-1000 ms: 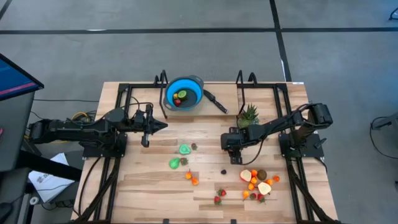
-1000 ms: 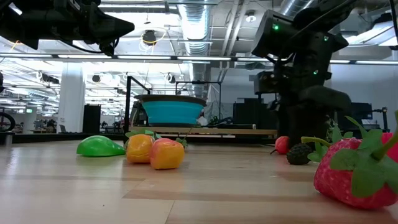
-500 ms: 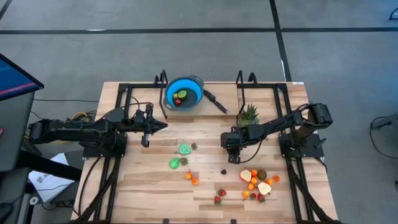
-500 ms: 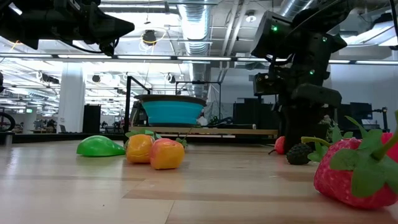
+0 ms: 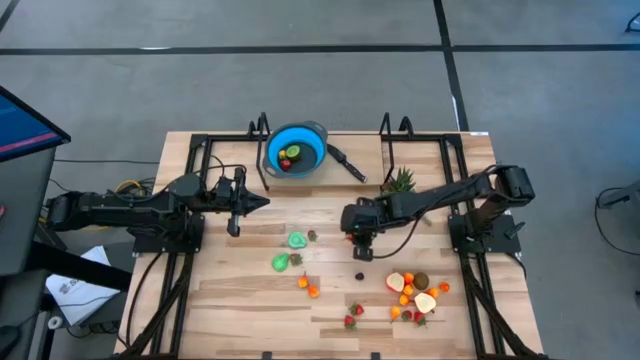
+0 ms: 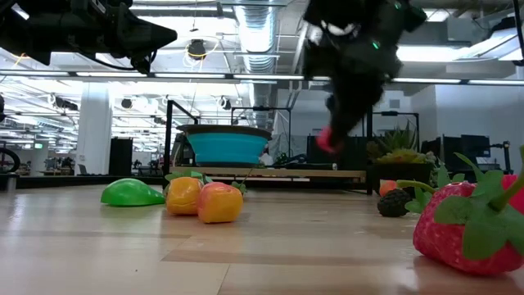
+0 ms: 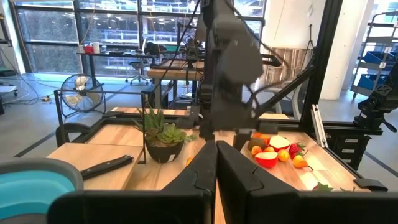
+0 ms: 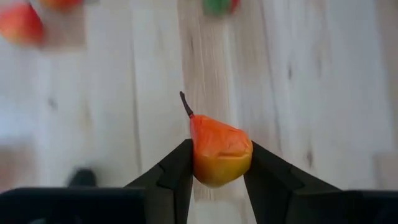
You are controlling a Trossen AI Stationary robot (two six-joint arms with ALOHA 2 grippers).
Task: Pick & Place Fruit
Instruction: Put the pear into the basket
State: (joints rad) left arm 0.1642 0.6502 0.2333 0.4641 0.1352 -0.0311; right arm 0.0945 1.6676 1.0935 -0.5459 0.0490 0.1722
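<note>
Wooden table [image 5: 220, 290] under both arms, loose fruit [image 5: 415, 292] scattered toward its near right corner, blue bowl [image 5: 297, 150] at the far edge. Left gripper [image 5: 262, 203] parked with fingers pressed together above the left half. Right gripper [image 8: 217, 171] raised over mid-table, clamped on a small red-orange pear [image 8: 219, 151].

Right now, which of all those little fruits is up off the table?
The red-orange pear with a dark stem, pinched between the right gripper's fingers. The others lie on the table or in the blue bowl.

Red-orange fruit [image 8: 219, 155], blue bowl [image 5: 297, 149]
</note>
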